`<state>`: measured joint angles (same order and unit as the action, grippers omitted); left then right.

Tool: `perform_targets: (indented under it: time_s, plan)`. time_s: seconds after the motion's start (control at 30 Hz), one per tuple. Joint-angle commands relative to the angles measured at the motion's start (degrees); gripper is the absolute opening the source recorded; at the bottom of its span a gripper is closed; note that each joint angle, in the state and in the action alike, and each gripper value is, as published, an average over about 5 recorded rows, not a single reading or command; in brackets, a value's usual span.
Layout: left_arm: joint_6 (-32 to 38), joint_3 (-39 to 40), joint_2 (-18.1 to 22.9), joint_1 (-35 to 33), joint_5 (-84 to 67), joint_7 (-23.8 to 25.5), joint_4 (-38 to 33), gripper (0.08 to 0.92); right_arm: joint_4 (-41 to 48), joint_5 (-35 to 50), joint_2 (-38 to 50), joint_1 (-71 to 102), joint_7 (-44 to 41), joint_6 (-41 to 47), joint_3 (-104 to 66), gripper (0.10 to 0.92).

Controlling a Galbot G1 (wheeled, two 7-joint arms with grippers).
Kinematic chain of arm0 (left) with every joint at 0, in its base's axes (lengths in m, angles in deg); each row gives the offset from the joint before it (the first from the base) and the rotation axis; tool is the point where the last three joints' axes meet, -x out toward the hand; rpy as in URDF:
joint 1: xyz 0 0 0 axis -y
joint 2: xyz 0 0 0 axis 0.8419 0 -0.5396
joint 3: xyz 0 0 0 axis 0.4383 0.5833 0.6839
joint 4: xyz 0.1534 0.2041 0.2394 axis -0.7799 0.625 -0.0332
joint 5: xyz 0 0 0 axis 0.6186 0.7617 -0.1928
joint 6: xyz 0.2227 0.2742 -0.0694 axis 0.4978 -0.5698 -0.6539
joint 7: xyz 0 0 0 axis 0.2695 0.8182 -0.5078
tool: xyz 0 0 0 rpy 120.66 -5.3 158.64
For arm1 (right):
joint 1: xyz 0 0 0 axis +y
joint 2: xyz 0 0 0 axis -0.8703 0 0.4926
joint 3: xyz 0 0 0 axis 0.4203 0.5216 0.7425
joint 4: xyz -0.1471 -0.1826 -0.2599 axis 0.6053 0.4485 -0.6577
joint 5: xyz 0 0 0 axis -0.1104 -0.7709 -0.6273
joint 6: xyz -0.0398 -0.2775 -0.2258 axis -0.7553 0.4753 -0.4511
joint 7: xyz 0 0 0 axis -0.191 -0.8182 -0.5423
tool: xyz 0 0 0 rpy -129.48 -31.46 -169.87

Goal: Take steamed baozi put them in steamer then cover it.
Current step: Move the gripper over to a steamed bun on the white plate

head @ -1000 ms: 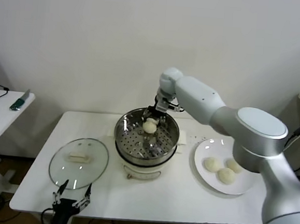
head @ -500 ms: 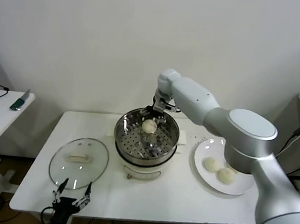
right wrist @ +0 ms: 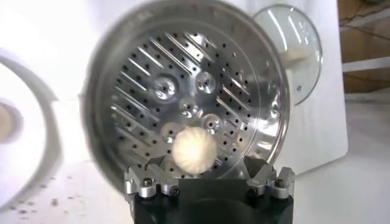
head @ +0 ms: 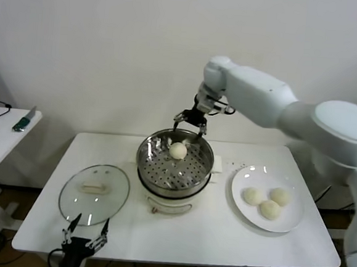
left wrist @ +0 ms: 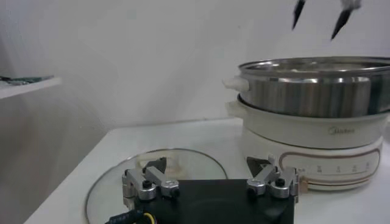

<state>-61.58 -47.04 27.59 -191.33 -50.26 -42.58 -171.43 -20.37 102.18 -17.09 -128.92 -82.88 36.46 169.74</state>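
Right pincer hangs spread and empty above the steamer's far rim; one bun lies inside, just below it. Lid flat on counter. Left pincer spread, near lid.

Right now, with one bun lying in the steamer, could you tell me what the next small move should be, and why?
Probably swing the right gripper over to the plate: it hangs open and empty above the steamer, one baozi lies inside, and three baozi wait on the plate.
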Motion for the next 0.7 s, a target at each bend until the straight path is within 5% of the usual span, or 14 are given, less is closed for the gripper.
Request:
perform_targets:
  time_s: [0.03,0.47,0.7]
  plan:
    - [0.2,0.0,0.0,-0.3,0.1,0.0,-0.1,0.823,-11.1,19.4,14.8,-12.0,-2.8,32.6,15.8,0.823]
    - [0.3,-0.1,-0.4,0.2,-0.6,-0.1,-0.2,0.823,-28.4,23.9,27.8,-15.7,2.3,52.6,28.3,0.823]
    - [0.3,-0.2,-0.4,0.8,-1.1,-0.1,-0.1,0.823,-30.0,20.7,31.8,-9.4,5.8,57.4,26.3,0.823]
